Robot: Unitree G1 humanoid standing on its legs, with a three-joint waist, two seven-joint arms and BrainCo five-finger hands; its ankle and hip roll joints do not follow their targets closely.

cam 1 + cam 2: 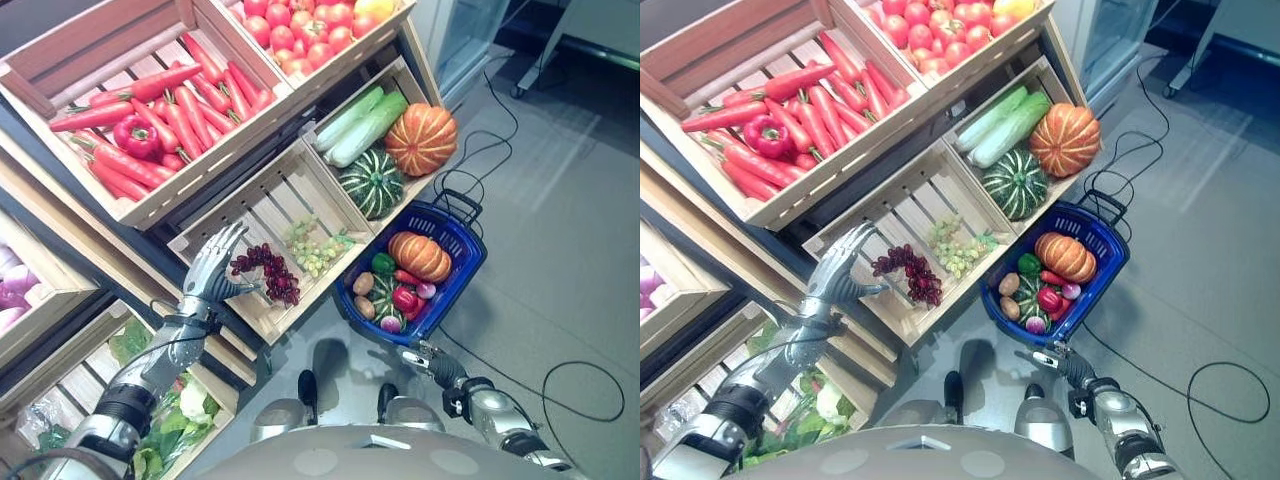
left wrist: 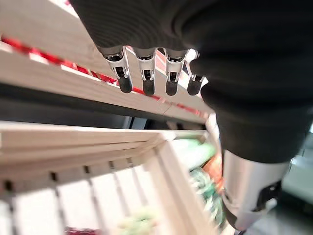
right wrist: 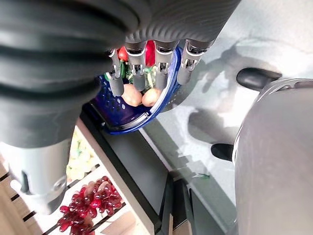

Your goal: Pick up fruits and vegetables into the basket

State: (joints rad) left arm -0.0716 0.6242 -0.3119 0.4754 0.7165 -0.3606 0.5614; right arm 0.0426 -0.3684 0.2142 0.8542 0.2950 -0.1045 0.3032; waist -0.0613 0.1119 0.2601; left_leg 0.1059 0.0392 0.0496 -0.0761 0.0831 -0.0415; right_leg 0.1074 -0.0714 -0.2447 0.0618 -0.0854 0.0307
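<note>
Blue plastic basket (image 1: 462, 262) sits on the floor (image 1: 570, 250) at the foot of the wooden display, its black handle folded toward the far rim. It holds an orange pumpkin (image 1: 420, 256), a small striped green squash, a green pepper, red peppers, two brown potatoes (image 3: 142, 96) and a pinkish bulb. Just beside it, the middle crate (image 1: 270, 225) carries dark red grapes (image 1: 268, 272) and green grapes (image 1: 318, 250) lying side by side near its front edge. The neighbouring crate holds pale green cabbages, a striped green squash (image 1: 372, 182) and an orange pumpkin (image 1: 421, 139). Higher crates hold carrots with one red pepper (image 1: 136, 135), and tomatoes.

Left hand (image 1: 212, 268) hovers at the near left corner of the grape crate, fingers (image 2: 146, 81) straight and spread, holding nothing, thumb close to the red grapes. Right hand (image 1: 428, 362) hangs low, below the basket's near end; fingers (image 3: 138, 73) loosely extended, empty.
</note>
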